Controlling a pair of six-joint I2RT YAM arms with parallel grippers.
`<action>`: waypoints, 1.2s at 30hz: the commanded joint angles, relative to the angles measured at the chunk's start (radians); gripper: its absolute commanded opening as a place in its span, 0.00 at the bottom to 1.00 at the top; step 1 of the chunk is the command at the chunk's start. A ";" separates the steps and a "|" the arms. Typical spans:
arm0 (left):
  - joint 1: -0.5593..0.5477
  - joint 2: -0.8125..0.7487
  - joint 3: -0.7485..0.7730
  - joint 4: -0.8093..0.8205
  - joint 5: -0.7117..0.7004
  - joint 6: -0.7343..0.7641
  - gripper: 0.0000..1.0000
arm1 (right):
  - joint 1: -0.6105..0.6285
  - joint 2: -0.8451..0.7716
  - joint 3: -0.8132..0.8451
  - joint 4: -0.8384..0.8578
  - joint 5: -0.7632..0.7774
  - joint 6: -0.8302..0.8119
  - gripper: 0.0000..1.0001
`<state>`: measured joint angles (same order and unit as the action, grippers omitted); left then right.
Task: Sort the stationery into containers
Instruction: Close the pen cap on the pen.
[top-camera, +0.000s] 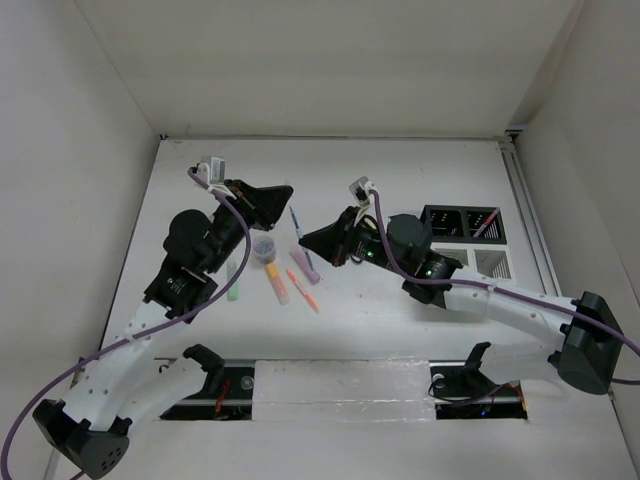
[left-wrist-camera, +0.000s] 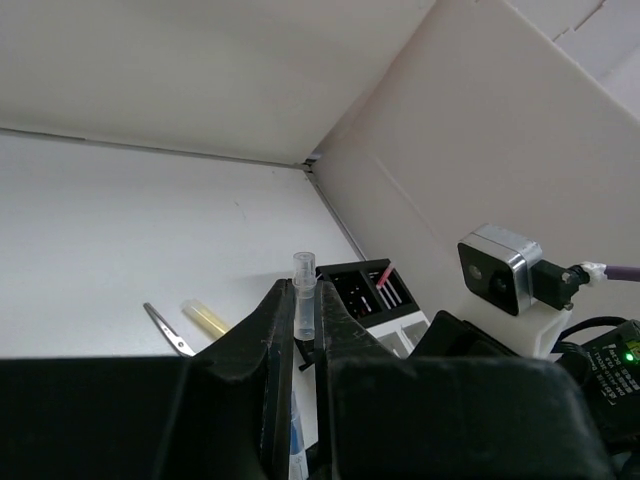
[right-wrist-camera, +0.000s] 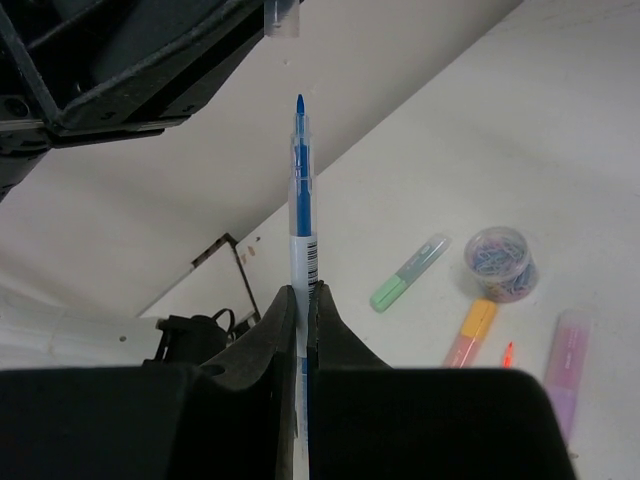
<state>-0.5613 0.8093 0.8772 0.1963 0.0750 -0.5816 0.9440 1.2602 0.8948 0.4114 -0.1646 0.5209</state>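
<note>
Blue pen (right-wrist-camera: 300, 215) uncapped, held mid-air btwn the arms, barrel clamped in right tool (right-wrist-camera: 303, 292), tip aimed at clear cap (left-wrist-camera: 304, 270), not touching, cap pinched in left tool (left-wrist-camera: 303, 295), green marker (right-wrist-camera: 410, 272), orange marker (right-wrist-camera: 471, 332), purple marker (right-wrist-camera: 566, 370), clip tub (right-wrist-camera: 502, 262) lying on desk (top-camera: 400, 170) below, organizer (top-camera: 462, 238) off to right

Stubby markers (top-camera: 277, 283): four. Pens (right-wrist-camera: 301, 215): three, one blue, two red. Scissors (left-wrist-camera: 165, 330), clear tub (top-camera: 263, 245), desk organizer (top-camera: 470, 240): one each.

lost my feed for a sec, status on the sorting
Left gripper shut on clear cap. Right gripper shut on blue pen, uncapped. Green marker and tub loose below; organizer off right.
</note>
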 joint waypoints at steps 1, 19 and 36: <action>-0.003 -0.024 -0.010 0.071 0.019 0.014 0.00 | -0.001 -0.008 0.049 0.052 0.002 -0.009 0.00; -0.003 -0.044 -0.029 0.098 0.019 0.023 0.00 | -0.019 -0.027 0.049 0.041 0.011 -0.009 0.00; -0.003 -0.016 -0.047 0.117 0.019 0.023 0.00 | -0.019 -0.036 0.058 0.041 -0.012 -0.009 0.00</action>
<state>-0.5613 0.7982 0.8413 0.2466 0.0788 -0.5735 0.9291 1.2545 0.9070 0.4110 -0.1654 0.5205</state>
